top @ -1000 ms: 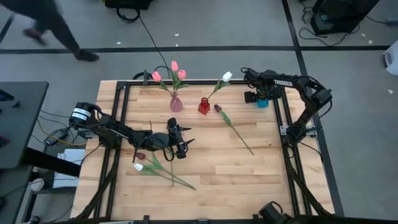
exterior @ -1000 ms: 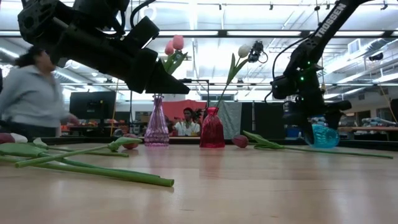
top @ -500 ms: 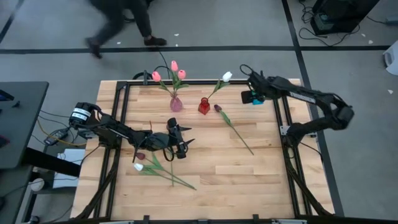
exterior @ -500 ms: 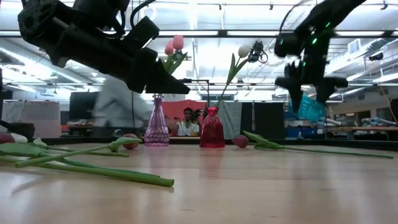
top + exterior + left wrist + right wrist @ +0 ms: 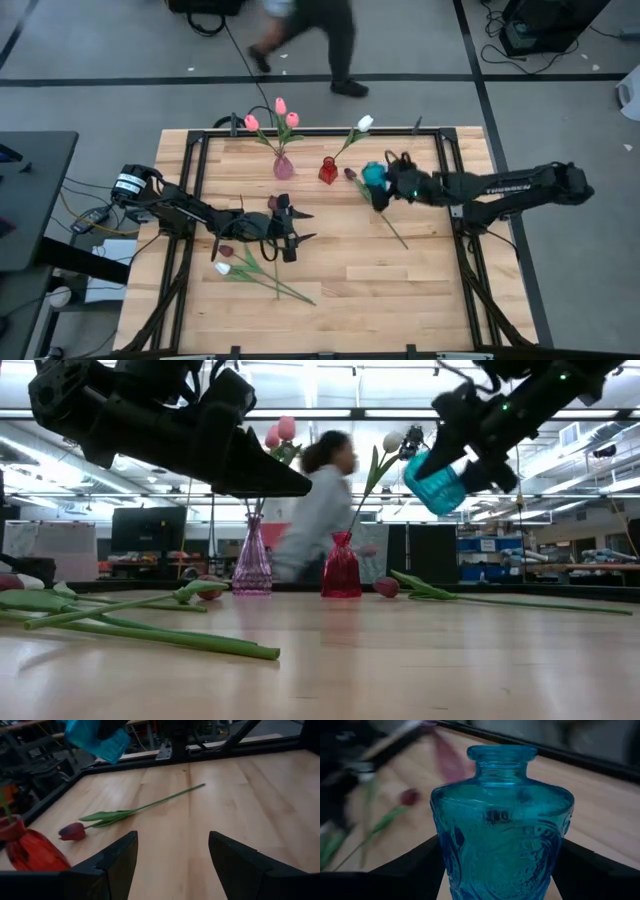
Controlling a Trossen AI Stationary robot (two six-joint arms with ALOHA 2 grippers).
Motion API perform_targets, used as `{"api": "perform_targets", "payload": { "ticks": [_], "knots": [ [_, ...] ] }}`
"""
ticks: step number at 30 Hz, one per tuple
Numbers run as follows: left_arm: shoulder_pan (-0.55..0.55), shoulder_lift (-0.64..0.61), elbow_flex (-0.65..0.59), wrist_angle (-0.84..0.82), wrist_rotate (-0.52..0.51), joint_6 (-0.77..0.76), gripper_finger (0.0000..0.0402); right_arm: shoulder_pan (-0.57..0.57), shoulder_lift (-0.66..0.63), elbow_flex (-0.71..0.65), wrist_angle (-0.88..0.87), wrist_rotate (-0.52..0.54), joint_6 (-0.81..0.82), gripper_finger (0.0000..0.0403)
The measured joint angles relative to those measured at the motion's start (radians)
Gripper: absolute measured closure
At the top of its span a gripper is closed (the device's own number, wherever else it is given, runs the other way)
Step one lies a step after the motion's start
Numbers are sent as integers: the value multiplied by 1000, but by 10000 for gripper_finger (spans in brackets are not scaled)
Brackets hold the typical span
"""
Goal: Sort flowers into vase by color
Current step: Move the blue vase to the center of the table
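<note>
High view: right claw (image 5: 384,184) gripped blue vase (image 5: 374,176) aloft over worktop (image 5: 420,280); left claw (image 5: 291,228) open, idle. Best set vase upright, clear of maroon tulip (image 5: 351,174).

Grey floor (image 5: 560,120) with dark tape lines surrounds the wooden counter (image 5: 330,270). A person (image 5: 318,510) walks past behind it. Long ceiling lights (image 5: 330,412) glow overhead.

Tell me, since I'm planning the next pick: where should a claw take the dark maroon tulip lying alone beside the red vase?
Probably mid-stem, from straight above. The dark maroon artificial tulip lies flat on the wooden table, head near the red glass vase, its thin green stem running bare toward the right side. The leaves crowd the head end, so the bare stem past them looks easier to pinch, fingers straddling it crosswise.
</note>
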Motion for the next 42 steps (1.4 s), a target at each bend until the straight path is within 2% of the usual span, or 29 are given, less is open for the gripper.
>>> {"api": "perform_targets", "payload": {
  "ticks": [7,13,18,26,30,37,42],
  "knots": [
    [0,0,0,-16,11,-95,153,158,116,-117,459,2,-260,87],
    [0,-19,1,-6,11,-169,153,212,303,-143,706,-9,-472,87],
    [7,-23,0,-9,11,-199,153,213,521,-142,938,-113,-516,87],
    [9,-23,0,-28,-39,-164,153,218,860,-113,1427,-135,-597,86],
    [11,-23,0,-64,-43,-146,153,217,976,-45,1469,-137,-632,81],
    [16,-23,0,-146,-76,-148,153,208,1049,14,1461,-134,-662,67],
    [16,-23,0,-161,-81,-147,153,201,1050,12,1433,-153,-651,22]
  ]
}}
